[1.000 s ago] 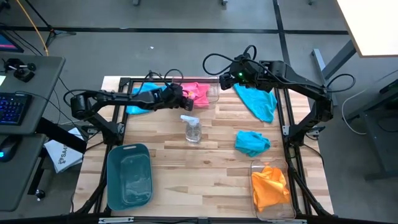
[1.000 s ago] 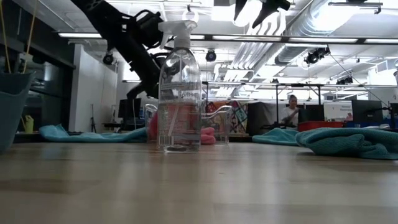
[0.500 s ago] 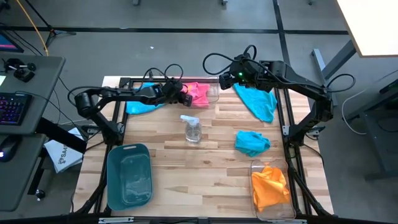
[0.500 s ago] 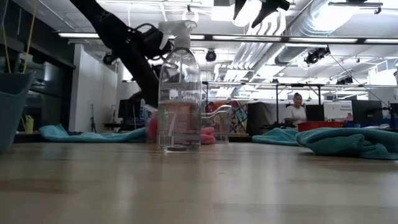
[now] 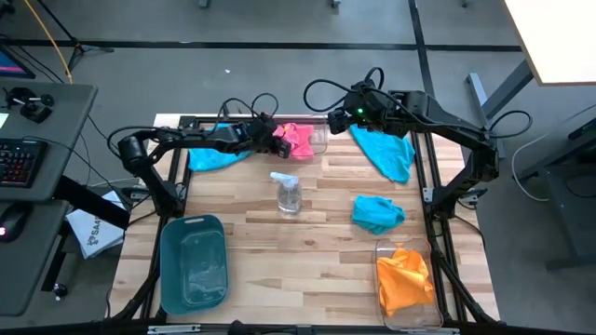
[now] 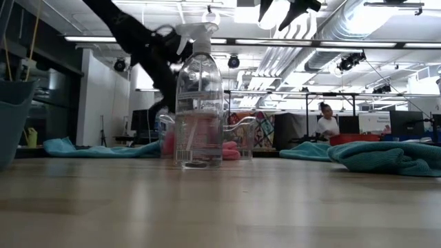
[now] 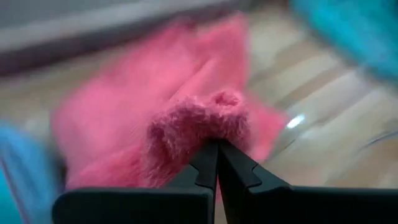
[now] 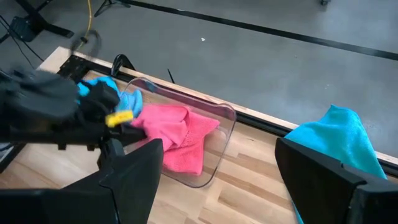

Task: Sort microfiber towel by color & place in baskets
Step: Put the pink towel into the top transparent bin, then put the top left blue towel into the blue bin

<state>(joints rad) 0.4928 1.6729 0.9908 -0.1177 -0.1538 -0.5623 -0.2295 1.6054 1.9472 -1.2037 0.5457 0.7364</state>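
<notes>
Left end effector (image 7: 217, 152) pinching pink towel (image 7: 186, 118) over clear basket (image 8: 214, 146) at table's far edge, right end effector (image 8: 249, 180) spread wide nearby

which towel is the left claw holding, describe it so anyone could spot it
Go to the table's far edge, where a clear basket sits beside the left claw. The pink towel lies in it, pinched by that claw. It is the only pink cloth; its neighbours are teal.
</notes>
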